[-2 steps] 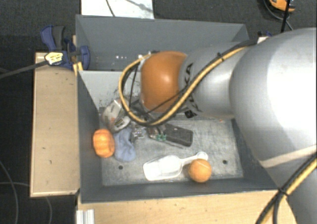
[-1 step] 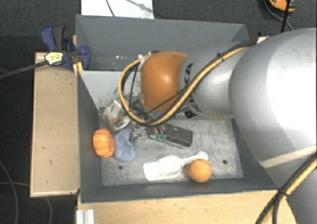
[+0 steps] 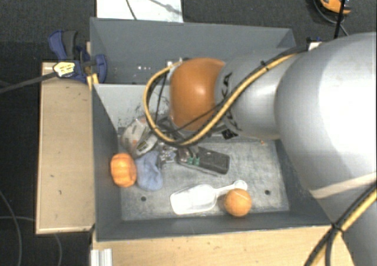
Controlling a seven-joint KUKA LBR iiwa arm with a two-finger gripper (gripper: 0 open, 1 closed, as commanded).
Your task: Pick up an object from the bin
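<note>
Camera view: the arm's orange-capped wrist [image 3: 194,91] is down over the left middle of the bin [image 3: 259,168]. The gripper [image 3: 165,152] sits under it among cables, and I cannot tell how wide it stands or whether it has hold of anything. Just beside it lies a dark flat slab [image 3: 206,160], long axis left to right, right end slightly lower. A blue soft lump [image 3: 150,172] and a grey crumpled thing [image 3: 134,135] lie near on its left. At the front, a white scoop [image 3: 194,199] points its handle right, touching an orange ball [image 3: 237,202].
</note>
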